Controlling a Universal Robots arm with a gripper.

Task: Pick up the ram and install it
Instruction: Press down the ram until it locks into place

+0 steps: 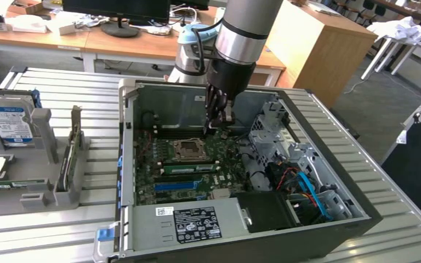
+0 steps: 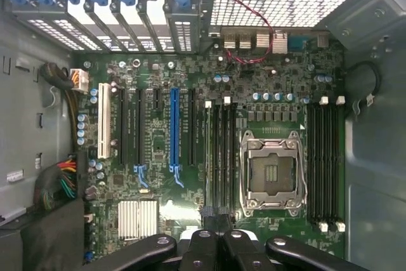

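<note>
My gripper (image 1: 221,126) hangs inside the open computer case (image 1: 126,164), its fingertips (image 2: 219,221) pressed together with nothing seen between them. It is above the motherboard (image 2: 158,176), near the CPU socket (image 1: 193,148). A green ram stick (image 1: 188,167) with dark chips stands on edge in the memory slots (image 2: 219,157) between the socket and the blue slot (image 1: 177,186). It is nearer the camera than the gripper and apart from it. In the wrist view the fingertips sit over one end of those slots.
On the exterior view's left, a grey fixture (image 1: 39,194) holds a hard drive (image 1: 9,125) with a blue-white label and a green stick (image 1: 2,186) lying flat. The case holds a power supply (image 1: 188,222), drive cages (image 1: 276,129) and cables (image 1: 306,186).
</note>
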